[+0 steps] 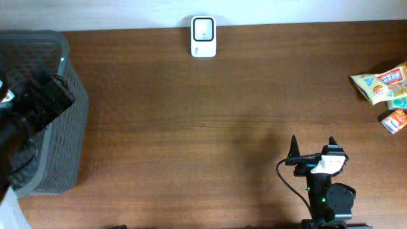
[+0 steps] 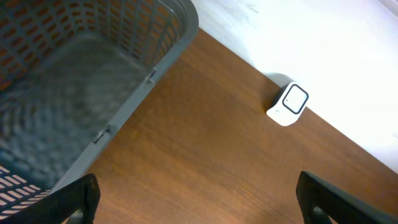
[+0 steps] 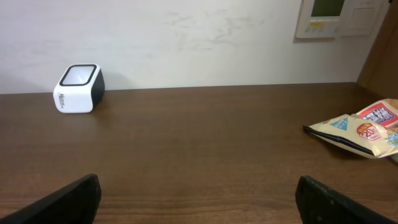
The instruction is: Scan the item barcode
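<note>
ok so nothing's getting held rn. The right tool [image 1: 312, 147] is sitting wide open w/ nothing between its fingers, low near the front edge of the table [image 1: 191, 140] on the right side. The left tool [image 2: 199, 208] is gaping open too & carrying nothing, hanging above the grey basket [image 1: 67, 133] at the left end.

The stuff to scan: the snack packets [image 1: 380, 84] are lying in a loose pile at the far right edge of the table, well apart from the scanner [image 1: 203, 37], which is sitting mid-table at the back edge by the wall w/ its window facing upward.

imo the step in hand is going for a packet, and the right arm is looking like the obvious pick since it's way nearer. Tips: I'd be aiming for the top yellowish packet & pinching it by an edge seam, not across the middle, so the fingers aren't covering the code. Can't tell where the barcode is from here, prob on the underside, so be planning a flip. Crinkly film is gonna be glaring, so keep it flat-ish over the window.

Pose-wise: the right arm is tucking back close to its base, wrist about level, fingers pointing toward the back wall. The left arm is reaching out over the basket, wrist pitching down, cam looking past the rim toward the scanner.
</note>
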Controlling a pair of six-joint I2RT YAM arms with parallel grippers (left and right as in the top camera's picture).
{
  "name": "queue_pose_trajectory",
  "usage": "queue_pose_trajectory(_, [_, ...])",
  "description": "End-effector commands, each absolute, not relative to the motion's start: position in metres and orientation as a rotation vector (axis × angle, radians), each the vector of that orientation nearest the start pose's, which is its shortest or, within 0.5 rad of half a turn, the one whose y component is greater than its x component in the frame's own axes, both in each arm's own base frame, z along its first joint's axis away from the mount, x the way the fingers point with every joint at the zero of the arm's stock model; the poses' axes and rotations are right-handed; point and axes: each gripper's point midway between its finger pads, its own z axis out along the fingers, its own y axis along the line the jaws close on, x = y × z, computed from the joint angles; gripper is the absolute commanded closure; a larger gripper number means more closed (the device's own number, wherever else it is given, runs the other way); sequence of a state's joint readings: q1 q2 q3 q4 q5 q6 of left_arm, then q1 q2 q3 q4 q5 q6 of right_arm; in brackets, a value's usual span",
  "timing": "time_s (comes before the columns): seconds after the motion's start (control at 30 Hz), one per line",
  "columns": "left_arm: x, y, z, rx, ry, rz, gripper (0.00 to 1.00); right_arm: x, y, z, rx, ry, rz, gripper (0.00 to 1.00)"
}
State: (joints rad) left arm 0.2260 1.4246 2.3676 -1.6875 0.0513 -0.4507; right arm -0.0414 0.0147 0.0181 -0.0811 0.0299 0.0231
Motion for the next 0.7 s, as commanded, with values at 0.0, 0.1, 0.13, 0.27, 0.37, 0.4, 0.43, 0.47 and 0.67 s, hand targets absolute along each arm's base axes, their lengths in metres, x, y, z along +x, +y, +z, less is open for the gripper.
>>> queue_pose_trajectory(0.0, [0.249,0.051,0.446,-0.755,2.177,-0.162,0.01,0.245,-0.018,0.156,0.093,1.644,-0.043,0.01])
queue_pose_trajectory(0.1, [0.245,0.041,0.445,-0.636,2.212,-0.161,0.01,0.245,-0.018,0.156,0.093,1.644,-0.043,0.01])
queue_pose_trajectory(0.13, [0.244,0.037,0.444,-0.572,2.23,-0.144,0.01,0.245,-0.018,0.156,0.093,1.644,-0.043,0.02])
queue_pose_trajectory(0.27, [0.236,0.026,0.436,-0.387,2.272,-0.098,0.01,0.245,-0.018,0.156,0.093,1.644,-0.043,0.01])
queue_pose_trajectory(0.37, [0.232,0.014,0.427,-0.257,2.245,-0.097,0.01,0.245,-0.018,0.156,0.093,1.644,-0.043,0.01])
queue_pose_trajectory(0.4, [0.232,0.01,0.424,-0.21,2.226,-0.097,0.01,0.245,-0.018,0.156,0.093,1.644,-0.043,0.01])
queue_pose_trajectory(0.43, [0.233,0.005,0.422,-0.15,2.201,-0.101,0.01,0.245,-0.018,0.156,0.093,1.644,-0.043,0.01])
queue_pose_trajectory(0.47, [0.234,-0.003,0.418,-0.059,2.154,-0.112,0.01,0.245,-0.018,0.156,0.093,1.644,-0.043,0.01])
queue_pose_trajectory(0.67, [0.228,-0.031,0.379,0.182,1.893,-0.16,0.01,0.245,-0.018,0.156,0.093,1.644,-0.043,0.01])
